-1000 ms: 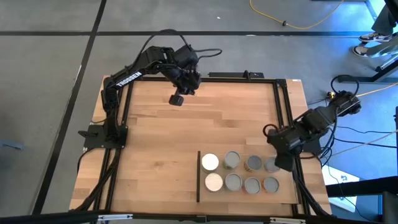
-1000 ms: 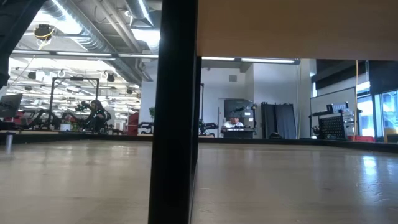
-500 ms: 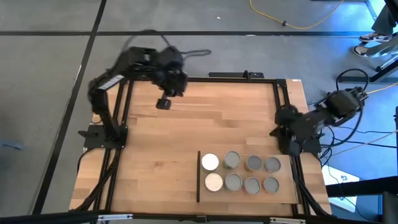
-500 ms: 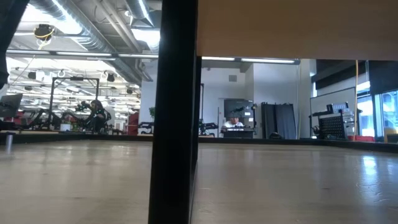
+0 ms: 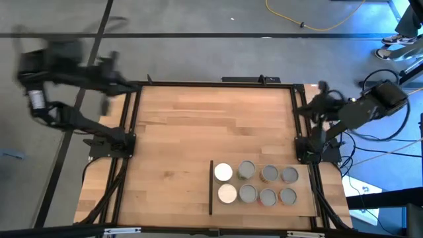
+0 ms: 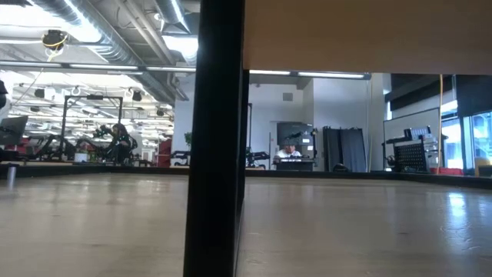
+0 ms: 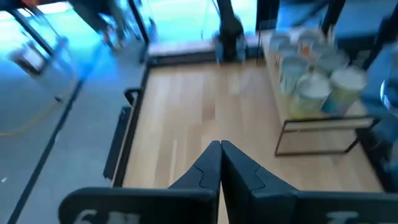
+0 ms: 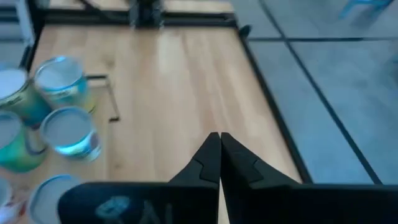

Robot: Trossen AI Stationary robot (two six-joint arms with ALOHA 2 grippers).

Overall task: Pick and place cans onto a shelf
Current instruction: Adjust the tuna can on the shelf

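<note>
Several cans with silver-grey or white tops stand upright in two rows on the light-wood shelf, which has a dark strip on its left short edge, at the table's near right. The left wrist view and the right wrist view also show the cans. My left gripper is shut and empty at the table's far left corner; its fingers meet. My right gripper is shut and empty over the table's right edge, beyond the shelf's far side; its fingers meet.
The black frame borders the wooden tabletop, whose middle and left parts are bare. In the low view a dark post and the underside of a wood board fill the foreground. Cables lie on the floor to the right.
My left arm has swung fast from over the table's far middle toward the left, out to the far left corner. My right arm has drawn back from the shelf's right end toward the table's far edge along its right side. The cans have stayed in place.
</note>
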